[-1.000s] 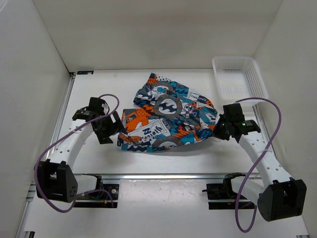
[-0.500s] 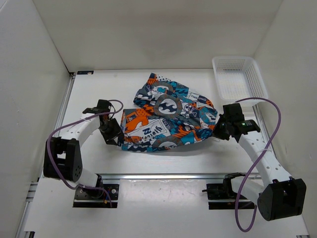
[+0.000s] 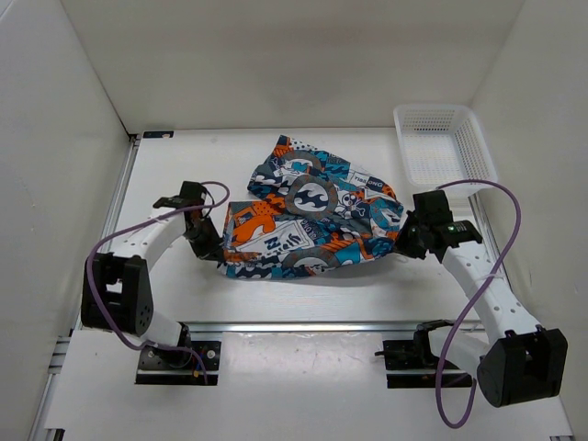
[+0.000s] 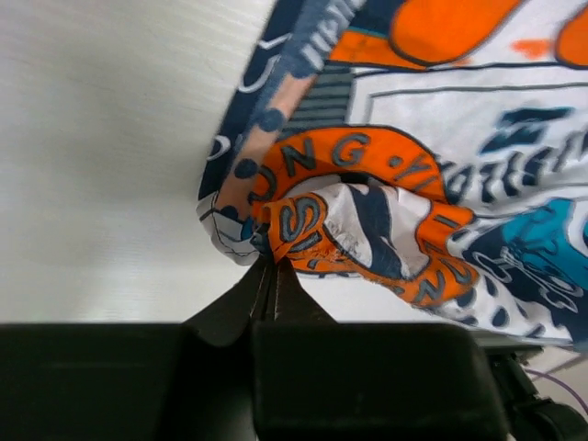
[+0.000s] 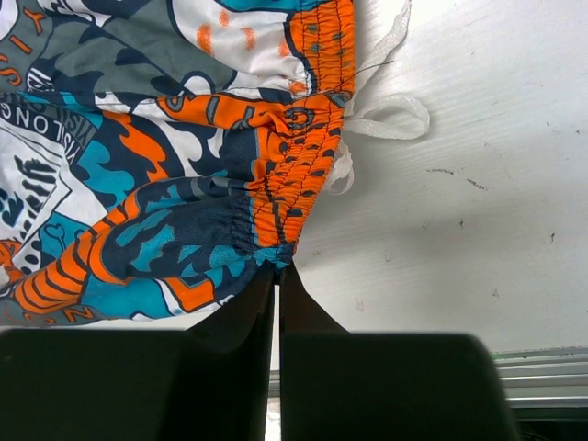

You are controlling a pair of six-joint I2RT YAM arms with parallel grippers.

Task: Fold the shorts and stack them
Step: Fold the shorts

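On the white counter [image 3: 184,156], the shorts [image 3: 312,216] lie spread in a loose heap between the two arms, just short of the white mesh basket [image 3: 444,142] at the far right corner. One leg reaches toward the back wall and the waistband end points right.

Some print can be read. In the left wrist view an orange ring [image 4: 367,216] carries dark capitals, "ONG" along its top arc. The rest is creased under, so the word appears cut off. In the right wrist view "LONG" runs along a grey band [image 5: 32,115] at the left edge. From above, a white panel [image 3: 280,241] shows a large dark "N".

The left claw [image 4: 274,268] is pressed closed, its tips pinching the hem corner at the near left of the garment. The right claw [image 5: 277,271] is also closed, nipping the gathered orange waistband [image 5: 308,138] at its navy corner. A white drawstring [image 5: 390,115] loops onto the counter just beside it.

Against the view a second ago, the left arm has folded its elbow inward and brought its claw [image 3: 216,254] down to the fabric's left edge. Since half a second ago that edge sits slightly more bunched. The right claw [image 3: 401,242] and its arm have kept their place.
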